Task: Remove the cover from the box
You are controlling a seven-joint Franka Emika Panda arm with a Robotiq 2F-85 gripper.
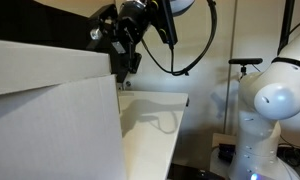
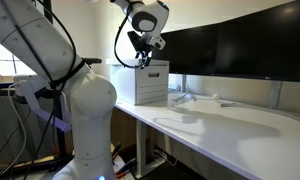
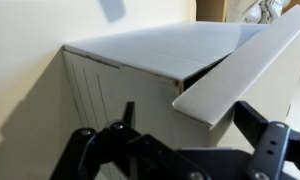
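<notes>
Cover location: the cover lies on top of the box.
Box location: the box stands on the worktop at the end edge beside the robot base, well apart from the opposite end.
Cover seating: mostly down. In the wrist view a white panel stands off 1 corner with a dark gap beneath it; whether this is the cover's rim cannot be told.
Gripper position: the gripper hangs at an upper corner of the box, at cover height.
Gripper state: the fingers are spread wide, with nothing between them.
Handling: judged light, thin board. It should be stiff over a short span but is likely to sag if raised by 1 corner. The faces are smooth and probably slippery, and the rim creases easily.
Hold point: pinch the downturned rim near the corner, then lift straight up.
Orientation: broad face up, near level, rim pointing down.
Long axis: horizontal, judged to follow the longer box side running from the gripper's corner; not certain.
</notes>
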